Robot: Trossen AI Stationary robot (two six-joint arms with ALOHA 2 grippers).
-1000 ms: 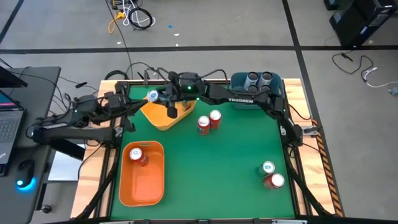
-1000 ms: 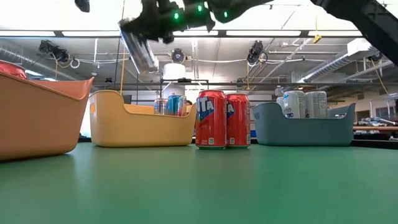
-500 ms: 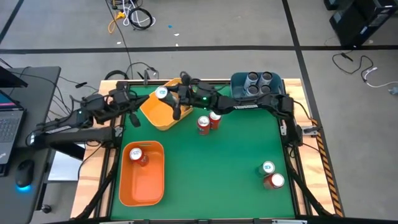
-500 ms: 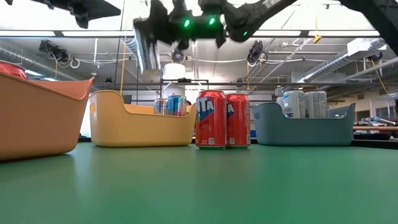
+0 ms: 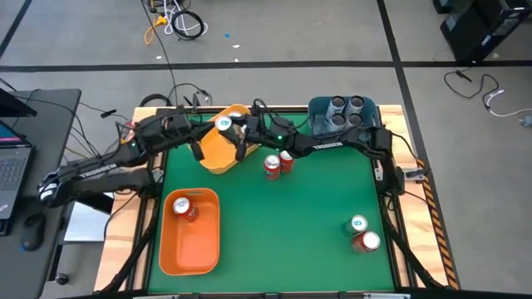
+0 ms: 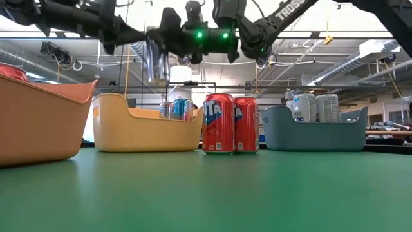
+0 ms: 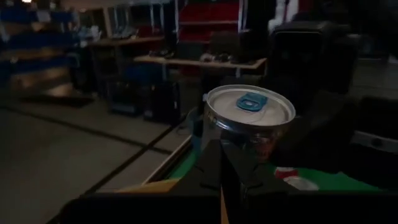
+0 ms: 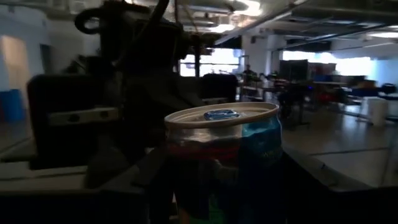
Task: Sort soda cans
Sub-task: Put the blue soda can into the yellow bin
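floor (image 5: 349, 33): grey concrete; laptop (image 5: 10, 162) on side desk; cables (image 5: 176, 21) on floor

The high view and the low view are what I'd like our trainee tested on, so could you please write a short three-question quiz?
1. True or false: the orange plastic bin holds one red soda can.
2. Which bin lies beneath the silver can with the teal-marked top held in the right gripper? A) grey-blue plastic bin B) yellow plastic bin C) orange bin
3. How many cans stand loose on the green table?

Key: 1 true; 2 B; 3 four: two red together mid-table, a red and a teal-topped one near the right corner.
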